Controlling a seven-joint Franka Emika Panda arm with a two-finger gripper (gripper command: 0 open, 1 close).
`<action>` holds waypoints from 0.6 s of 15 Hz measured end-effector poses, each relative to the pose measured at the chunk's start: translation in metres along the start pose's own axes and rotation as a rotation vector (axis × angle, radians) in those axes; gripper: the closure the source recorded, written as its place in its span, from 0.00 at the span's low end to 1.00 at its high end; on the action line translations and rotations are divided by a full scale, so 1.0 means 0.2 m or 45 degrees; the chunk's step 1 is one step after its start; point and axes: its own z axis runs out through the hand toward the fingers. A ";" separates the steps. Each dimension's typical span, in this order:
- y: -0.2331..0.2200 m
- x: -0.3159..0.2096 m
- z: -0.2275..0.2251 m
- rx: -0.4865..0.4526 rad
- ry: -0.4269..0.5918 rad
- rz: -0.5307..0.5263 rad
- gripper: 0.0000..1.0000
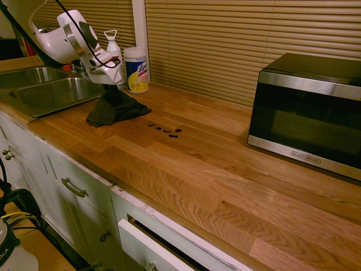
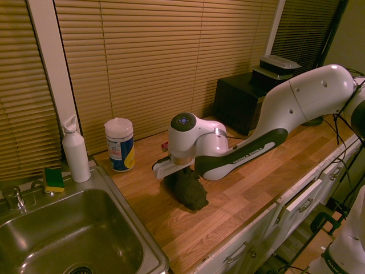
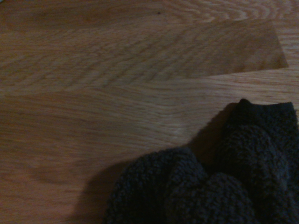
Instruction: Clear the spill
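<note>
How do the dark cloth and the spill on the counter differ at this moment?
The cloth is one large, bunched dark heap, peaked up under the gripper; the spill is a short row of tiny flat dark spots. The cloth lies nearer the sink; the spill lies further toward the microwave. The cloth is apart from the spill, which is unwiped. Both rest on the wooden counter and look dark.

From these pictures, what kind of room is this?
Most likely a kitchen: a steel sink set in a wooden countertop, a microwave on it, and cabinet drawers below.
</note>
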 end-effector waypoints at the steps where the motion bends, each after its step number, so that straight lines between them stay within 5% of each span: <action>1: 0.01 0.03 0.00 -0.004 0.006 -0.001 1.00; 9: 0.32 0.45 0.03 -0.040 -0.002 0.011 1.00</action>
